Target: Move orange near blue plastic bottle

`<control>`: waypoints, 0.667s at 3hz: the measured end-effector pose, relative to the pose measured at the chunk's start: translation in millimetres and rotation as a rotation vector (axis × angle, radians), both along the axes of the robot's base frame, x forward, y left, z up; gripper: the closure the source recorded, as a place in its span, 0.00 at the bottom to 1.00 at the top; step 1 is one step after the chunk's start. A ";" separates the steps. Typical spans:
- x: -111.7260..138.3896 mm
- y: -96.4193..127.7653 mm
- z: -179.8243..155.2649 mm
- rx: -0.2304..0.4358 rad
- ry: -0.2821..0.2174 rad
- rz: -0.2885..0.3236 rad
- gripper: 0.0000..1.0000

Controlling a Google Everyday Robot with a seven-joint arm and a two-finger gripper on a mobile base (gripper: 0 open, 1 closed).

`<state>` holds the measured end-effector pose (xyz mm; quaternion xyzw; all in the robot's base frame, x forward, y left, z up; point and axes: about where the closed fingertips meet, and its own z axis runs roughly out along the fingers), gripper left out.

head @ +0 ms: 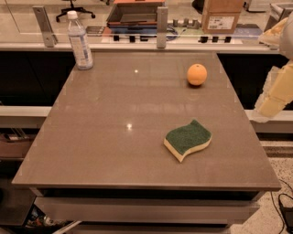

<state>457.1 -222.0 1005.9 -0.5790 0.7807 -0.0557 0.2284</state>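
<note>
The orange (197, 74) sits on the brown table (105, 137), at the far right part of the top. The blue plastic bottle (80, 42), clear with a white cap and a pale label, stands upright at the table's far left corner. The two are far apart, about the table's width. My gripper (271, 101) hangs at the right edge of the view, beyond the table's right side. It is level with the orange but well to the right of it, and it touches nothing.
A green-and-yellow wavy sponge (187, 139) lies on the table's near right part. Behind the table runs a rail with metal posts (161, 26). Beyond the rail are a cardboard box (222, 16) and a tray (135, 13). The table's right edge lies between the gripper and the orange.
</note>
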 end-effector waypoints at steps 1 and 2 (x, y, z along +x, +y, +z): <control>27.0 -13.8 -7.8 0.123 -0.047 -0.073 0.00; 58.8 -19.3 -13.0 0.249 -0.122 -0.141 0.00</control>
